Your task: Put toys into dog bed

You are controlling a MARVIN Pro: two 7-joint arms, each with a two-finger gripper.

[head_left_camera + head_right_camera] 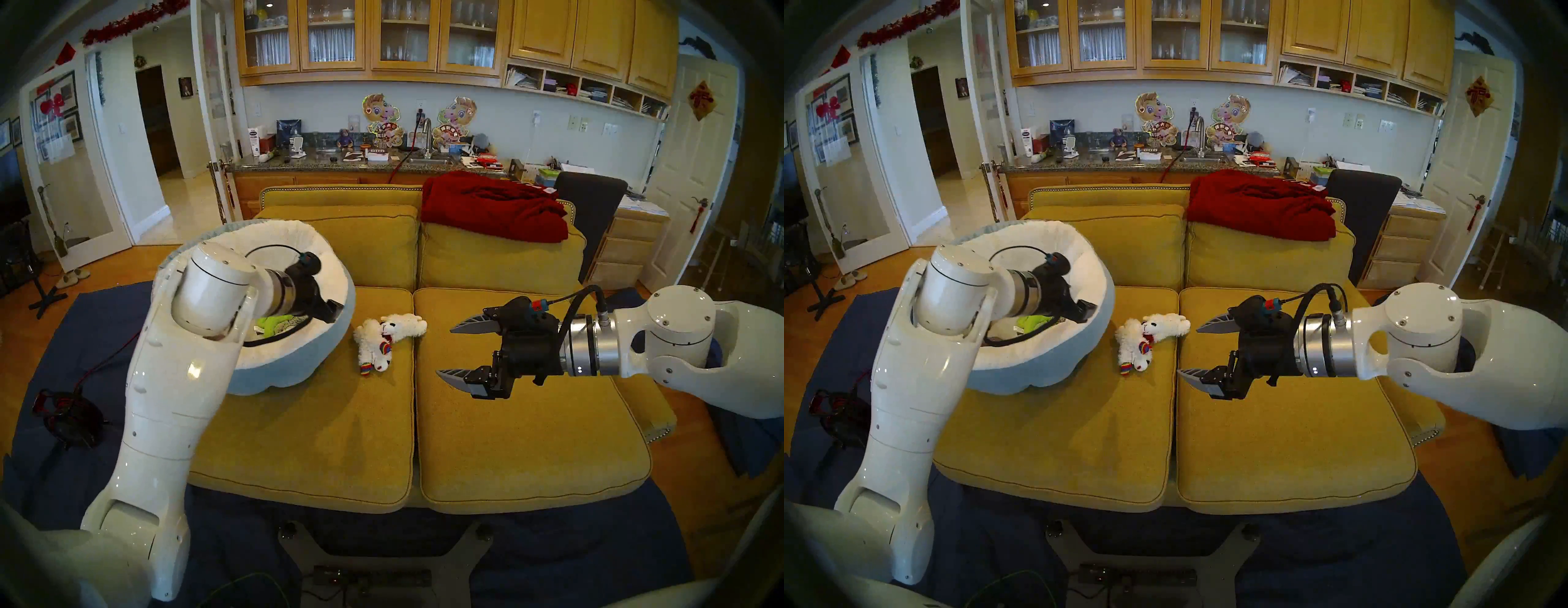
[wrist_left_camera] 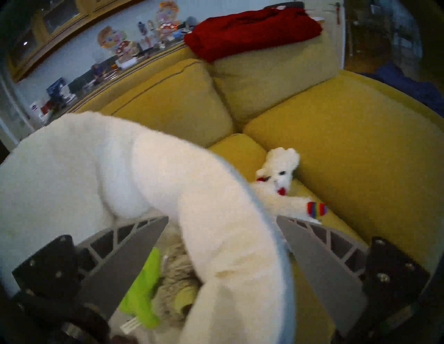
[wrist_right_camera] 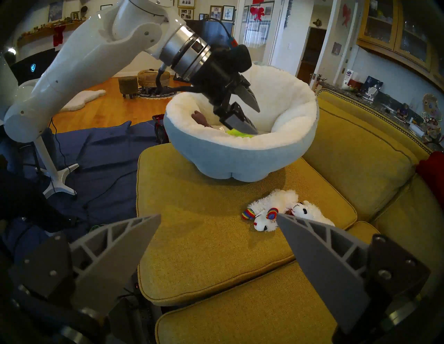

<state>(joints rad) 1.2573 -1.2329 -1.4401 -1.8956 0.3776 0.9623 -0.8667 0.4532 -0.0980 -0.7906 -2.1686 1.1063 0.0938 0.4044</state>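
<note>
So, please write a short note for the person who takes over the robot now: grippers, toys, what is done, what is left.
Left gripper: open, empty, over the dog bed, one finger inside the rim and one outside.
Right gripper: open, empty, in the air above the right seat cushion.
Done: the green toy, the tan toy and a brown-purple toy lie in the bed.
Left: two white lambs, one with rainbow trim, lie touching each other on the left seat cushion beside the bed. Both must go in.

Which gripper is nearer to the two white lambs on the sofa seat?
Left. The right gripper hangs open farther from the lambs; the left gripper is open over the dog bed.
</note>
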